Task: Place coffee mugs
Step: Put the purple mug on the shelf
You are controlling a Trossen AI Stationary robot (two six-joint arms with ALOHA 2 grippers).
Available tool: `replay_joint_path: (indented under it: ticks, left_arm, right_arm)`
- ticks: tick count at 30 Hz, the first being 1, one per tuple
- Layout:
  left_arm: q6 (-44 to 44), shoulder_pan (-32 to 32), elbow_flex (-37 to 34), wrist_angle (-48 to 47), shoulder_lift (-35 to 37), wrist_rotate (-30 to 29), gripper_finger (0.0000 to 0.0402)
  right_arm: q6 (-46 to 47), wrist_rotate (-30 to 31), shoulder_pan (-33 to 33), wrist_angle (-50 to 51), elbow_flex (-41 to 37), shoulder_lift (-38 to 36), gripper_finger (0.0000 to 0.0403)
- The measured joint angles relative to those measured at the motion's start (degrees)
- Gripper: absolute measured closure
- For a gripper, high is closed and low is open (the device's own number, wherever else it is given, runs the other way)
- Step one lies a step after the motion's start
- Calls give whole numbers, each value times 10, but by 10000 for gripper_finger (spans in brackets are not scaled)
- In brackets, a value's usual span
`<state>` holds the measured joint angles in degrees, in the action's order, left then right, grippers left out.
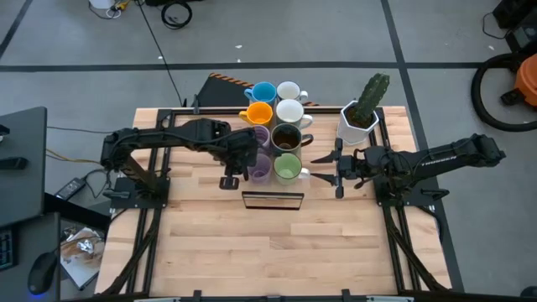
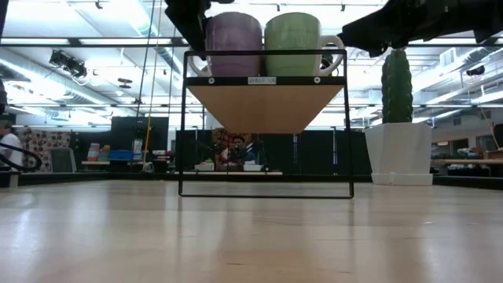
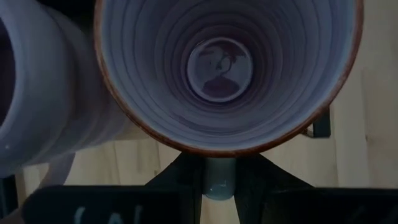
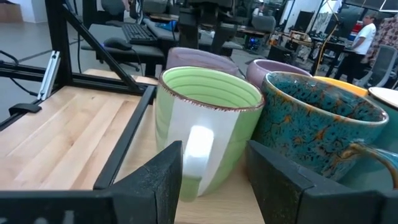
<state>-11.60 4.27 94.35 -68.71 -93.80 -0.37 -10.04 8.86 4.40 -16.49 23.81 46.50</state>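
Left end effector sits over the front lavender mug, fingers nearly closed on its handle; its wrist camera looks straight down into the mug. Right end effector is level with the green mug, fingers spread either side of the white handle, not clearly touching. All eight mugs stand in two columns on the small black-framed shelf at bench centre: light blue, orange, second lavender on the left; two white, dark brown, green on the right. Cactus pot stands just beyond the right arm.
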Motion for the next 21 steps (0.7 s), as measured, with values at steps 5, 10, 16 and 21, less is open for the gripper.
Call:
replay_joint_path:
  ticks: [5, 10, 16, 21]
  left_arm:
    - [0, 0, 0, -3, -2, -9, 339]
    - [1, 0, 0, -7, -3, -10, 296]
    - [4, 0, 0, -7, -3, -11, 227]
    - [5, -2, 3, -14, -3, -11, 199]
  right_arm:
    - [-2, 0, 7, -2, 0, 0, 222]
    - [-2, 0, 8, -2, 0, 0, 222]
    - [-2, 0, 8, -2, 0, 0, 222]
    - [-2, 0, 8, -1, 0, 0, 222]
